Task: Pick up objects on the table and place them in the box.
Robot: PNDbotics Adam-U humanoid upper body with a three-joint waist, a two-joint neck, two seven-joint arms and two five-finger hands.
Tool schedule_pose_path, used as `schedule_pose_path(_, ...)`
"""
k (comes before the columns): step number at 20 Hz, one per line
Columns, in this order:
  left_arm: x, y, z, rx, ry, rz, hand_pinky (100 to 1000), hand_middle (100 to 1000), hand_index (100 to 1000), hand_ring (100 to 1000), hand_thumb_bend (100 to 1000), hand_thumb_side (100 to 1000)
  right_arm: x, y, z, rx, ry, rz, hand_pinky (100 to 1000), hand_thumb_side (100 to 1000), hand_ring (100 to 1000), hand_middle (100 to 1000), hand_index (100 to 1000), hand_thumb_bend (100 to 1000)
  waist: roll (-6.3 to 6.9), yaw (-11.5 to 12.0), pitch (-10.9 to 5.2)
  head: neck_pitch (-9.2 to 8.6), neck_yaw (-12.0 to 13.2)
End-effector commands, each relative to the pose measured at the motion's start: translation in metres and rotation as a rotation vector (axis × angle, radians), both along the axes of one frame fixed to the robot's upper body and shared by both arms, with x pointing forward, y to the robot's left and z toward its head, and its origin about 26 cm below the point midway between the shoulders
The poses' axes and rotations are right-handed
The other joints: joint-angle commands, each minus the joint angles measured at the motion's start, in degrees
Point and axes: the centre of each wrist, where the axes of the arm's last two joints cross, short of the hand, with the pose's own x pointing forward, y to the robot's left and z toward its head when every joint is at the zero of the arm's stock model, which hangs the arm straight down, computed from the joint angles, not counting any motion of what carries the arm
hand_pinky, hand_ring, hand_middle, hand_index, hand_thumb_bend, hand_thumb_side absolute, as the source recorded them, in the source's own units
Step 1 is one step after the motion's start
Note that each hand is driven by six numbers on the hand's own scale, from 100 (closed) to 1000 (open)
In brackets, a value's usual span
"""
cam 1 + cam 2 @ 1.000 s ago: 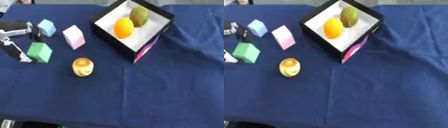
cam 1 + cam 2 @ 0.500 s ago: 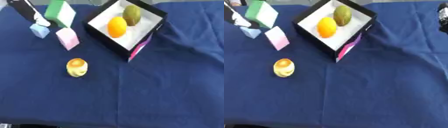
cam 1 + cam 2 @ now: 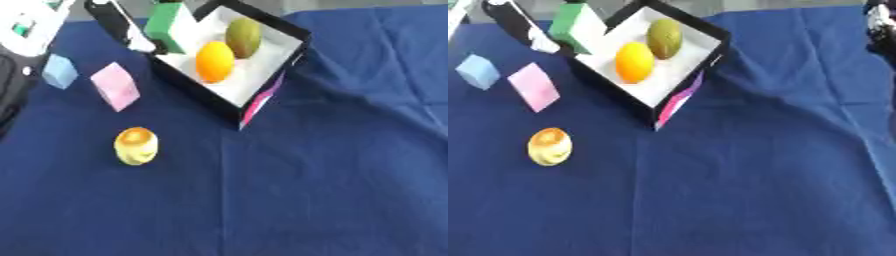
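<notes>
A: Green block [image 3: 166, 20]?
B: Solid green cube, white side face, pinched by left hand [image 3: 118, 22] at box [image 3: 273, 85] rim, 11 o'clock.
A: Box contents?
B: Orange [image 3: 214, 61], olive-green fruit [image 3: 243, 37]. Pink block [image 3: 115, 92], blue block [image 3: 59, 71], yellow ball [image 3: 136, 146] on cloth at 9 o'clock.
A: Right hand [image 3: 878, 25]?
B: Empty, above the table at far right. Can't tell whether it's open or closed.

At upper centre we see an open black box with white lining [image 3: 229, 89] holding an orange fruit [image 3: 214, 61] and a greenish-brown fruit [image 3: 243, 37]. A green block [image 3: 166, 21] hangs at its left rim; a light-blue cube [image 3: 59, 71], pink cube [image 3: 115, 86] and yellow round object [image 3: 136, 145] lie left.
</notes>
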Motion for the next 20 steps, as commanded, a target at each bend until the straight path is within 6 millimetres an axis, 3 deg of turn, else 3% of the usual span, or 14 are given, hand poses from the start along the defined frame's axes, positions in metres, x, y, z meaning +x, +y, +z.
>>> schedule_pose_path(1,0.007,-0.003,0.012,0.005,-0.059,0.037,653,536,635,603,534,100,-0.003,0.008,0.016,-0.007,-0.05,0.041,767,426,762,688,792,272,-0.15,-0.97,-0.71,-1.13,1.33)
schedule_pose_path(6,0.022,-0.006,0.003,0.003,-0.092,0.1,658,539,639,607,537,100,-0.002,0.018,0.023,-0.005,-0.066,0.079,767,427,762,688,790,273,0.12,-2.86,-0.03,-1.42,2.37)
schedule_pose_path(12,0.034,-0.009,-0.018,-0.005,-0.14,0.138,702,577,682,648,548,100,-0.002,0.021,0.023,-0.002,-0.067,0.081,766,427,762,687,790,275,-0.04,-3.07,0.26,-1.16,1.92)
schedule_pose_path(17,0.04,-0.02,-0.038,0.02,-0.195,0.171,746,624,732,696,634,100,-0.002,0.025,0.024,0.004,-0.068,0.098,767,425,762,687,791,274,-0.65,-3.25,0.33,-1.87,2.87)
schedule_pose_path(18,0.041,-0.021,-0.04,0.019,-0.212,0.177,805,708,822,765,696,100,-0.002,0.025,0.023,0.006,-0.066,0.101,767,426,762,687,790,275,-0.8,-3.27,0.36,-1.89,2.92)
schedule_pose_path(19,0.041,-0.021,-0.042,0.015,-0.233,0.185,821,739,848,789,707,100,-0.002,0.026,0.023,0.008,-0.064,0.102,767,426,762,687,790,275,-0.94,-3.3,0.4,-1.97,2.96)
schedule_pose_path(20,0.041,-0.021,-0.044,0.009,-0.252,0.194,859,806,905,844,727,242,-0.002,0.026,0.022,0.009,-0.061,0.102,767,427,762,687,791,275,-1.04,-3.29,0.41,-2.07,2.96)
